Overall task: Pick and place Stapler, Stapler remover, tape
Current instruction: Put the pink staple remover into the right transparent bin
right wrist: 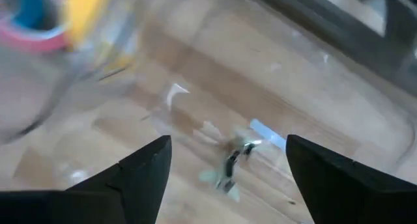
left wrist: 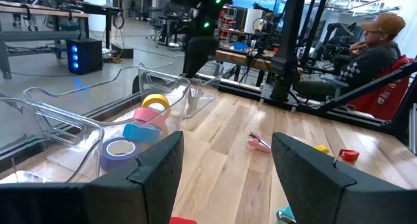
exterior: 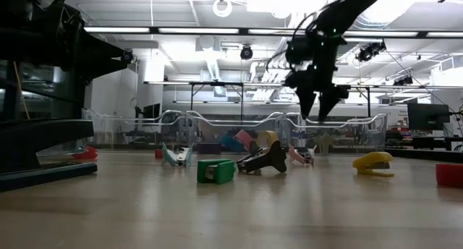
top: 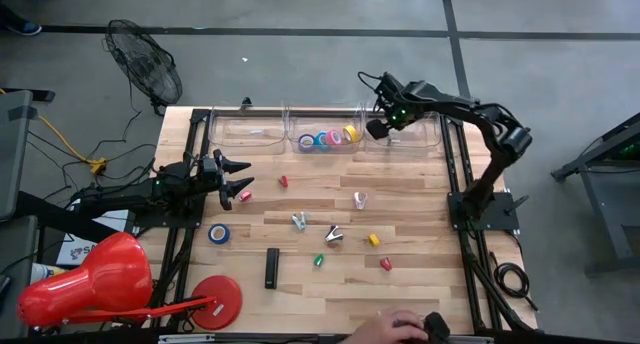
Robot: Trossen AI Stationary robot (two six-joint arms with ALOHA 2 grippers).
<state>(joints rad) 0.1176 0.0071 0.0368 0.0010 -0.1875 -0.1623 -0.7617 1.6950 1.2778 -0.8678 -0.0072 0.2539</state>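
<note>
Right gripper (top: 377, 127), fingers spread and empty, hangs over the right-hand clear bin (top: 418, 136) at the table's (top: 420, 224) twelve o'clock edge, where a small remover-like piece (right wrist: 229, 170), apparently, lies. Tape rolls (top: 327, 139) fill the middle bin. Best to lift clear before reaching for the black stapler (top: 272, 268).

**Robot body: appearance as recorded**

Two arms are catalogued, both built of dark, near-black segments with rounded joint housings. The left arm (top: 185, 181) is finished in matte black with dark cabling trailing from its base. The right arm (top: 470, 119) is likewise black; small green indicator lights are seen near its wrist. Each gripper carries two broad, wedge-shaped black fingers (left wrist: 156, 168) with flat inner faces and angular tips; those of the right gripper (right wrist: 225, 168) match. Screws and markings cannot be made out, possibly owing to blur.
</note>
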